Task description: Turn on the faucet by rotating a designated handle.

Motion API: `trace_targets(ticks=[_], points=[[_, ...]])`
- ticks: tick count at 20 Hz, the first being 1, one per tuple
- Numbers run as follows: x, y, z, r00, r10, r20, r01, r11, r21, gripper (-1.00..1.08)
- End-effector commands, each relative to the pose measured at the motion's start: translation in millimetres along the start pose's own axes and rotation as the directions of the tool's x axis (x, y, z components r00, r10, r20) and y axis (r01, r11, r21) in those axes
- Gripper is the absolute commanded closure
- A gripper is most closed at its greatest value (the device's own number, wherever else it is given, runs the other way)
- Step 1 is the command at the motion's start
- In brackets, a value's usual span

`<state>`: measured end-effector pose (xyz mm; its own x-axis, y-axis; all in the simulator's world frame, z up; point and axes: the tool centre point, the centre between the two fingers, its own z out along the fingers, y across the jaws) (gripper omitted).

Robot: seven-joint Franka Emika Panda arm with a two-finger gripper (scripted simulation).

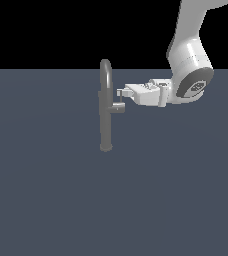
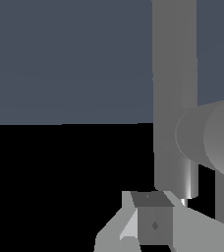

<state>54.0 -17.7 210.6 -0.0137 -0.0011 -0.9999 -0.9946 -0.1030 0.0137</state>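
The faucet (image 1: 105, 117) is a tall grey column standing on the floor, with its arched spout on top. The handle (image 1: 118, 108) is a short stub sticking out of the column toward the exterior view's right, with a thin rod at its end. My gripper (image 1: 119, 93) lies horizontal, pointing at the column, its tip just above the stub and close to the rod. Its fingers look pressed together with nothing between them. In the wrist view the faucet (image 2: 175, 74) column, the handle (image 2: 210, 140) stub and my gripper (image 2: 151, 222) tip crowd together.
The white arm (image 1: 188, 60) comes down from the upper part of the exterior view's right. A flat dark grey floor (image 1: 51, 190) spreads around the faucet's base.
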Motion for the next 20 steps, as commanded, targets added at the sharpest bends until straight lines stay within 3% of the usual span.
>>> trace_targets(ticks=[1, 20], points=[[0, 0, 0, 1.000, 0.000, 0.000, 0.000, 1.000, 0.000, 1.08], [-13, 40, 0, 1.000, -0.001, -0.001, 0.001, 1.000, 0.000, 1.08]])
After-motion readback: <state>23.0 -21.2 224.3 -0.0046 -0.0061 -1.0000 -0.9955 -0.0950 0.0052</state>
